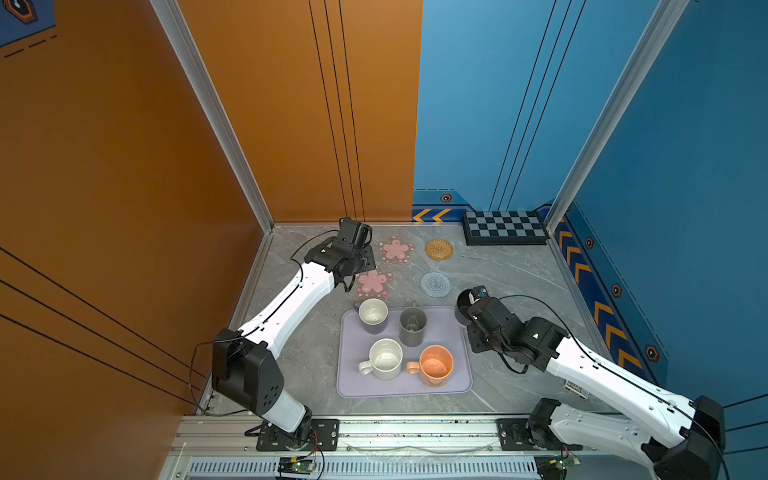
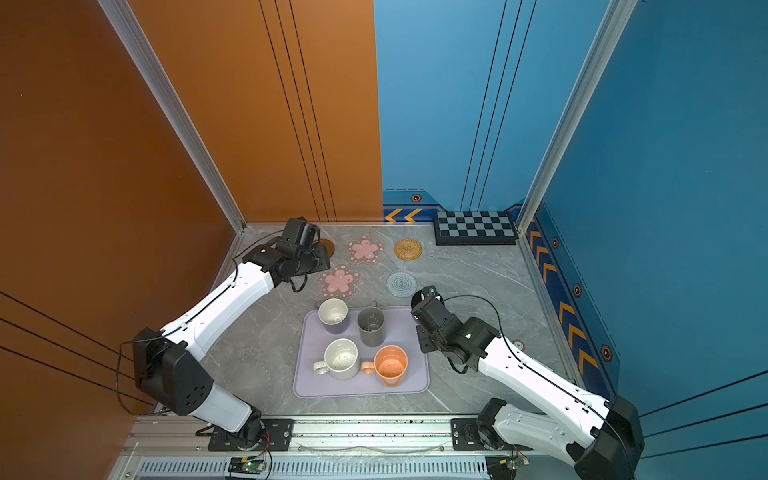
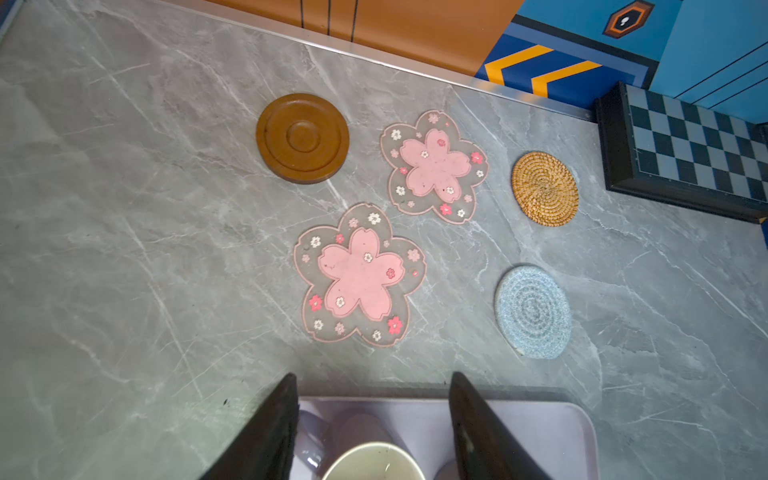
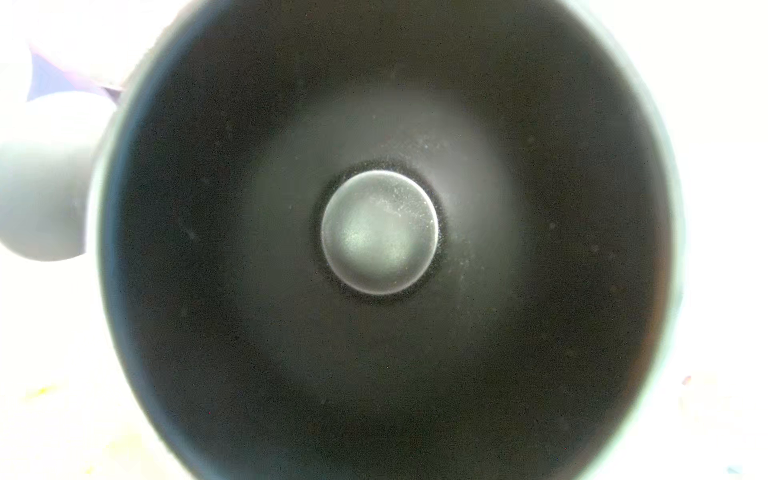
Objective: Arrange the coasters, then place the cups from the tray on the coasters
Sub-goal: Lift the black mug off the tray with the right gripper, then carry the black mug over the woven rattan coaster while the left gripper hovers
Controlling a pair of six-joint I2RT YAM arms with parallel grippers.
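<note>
Grey marble tabletop [image 1: 519,266], walled orange on one side and blue on the other, with an aluminium rail along its near edge. A hexagon badge [image 3: 625,18] on the blue wall carries a white mark too small to read, as does a sticker [image 1: 575,388] under the right arm.

The left gripper [image 3: 372,376] hangs with its fingers [image 3: 274,428] well apart and nothing gripped. The lavender mug [image 3: 365,457] shows in the gap between them, on the tray [image 3: 540,424]. Beyond the fingertips lie the near pink flower coaster [image 3: 360,274], then the far pink flower coaster [image 3: 434,166] and the brown wooden coaster [image 3: 302,138]. Farther off toward the checkered board [image 1: 503,227] lie the rattan coaster [image 3: 544,188] and grey-blue coaster [image 3: 532,312]. All five are apart from each other. Toward the orange wall from these fingers the marble is bare.

The right gripper [image 1: 476,296] is pinched nearly closed on the rim of the black mug [image 1: 462,311], by the tray's far right corner, and its wrist camera looks straight into the mug. The grey-blue coaster sits near, beyond these fingers. Bare marble runs from there to the blue wall.

On the tray stand the grey mug [image 1: 412,326], white speckled mug [image 1: 386,359] and orange mug [image 1: 435,365].
</note>
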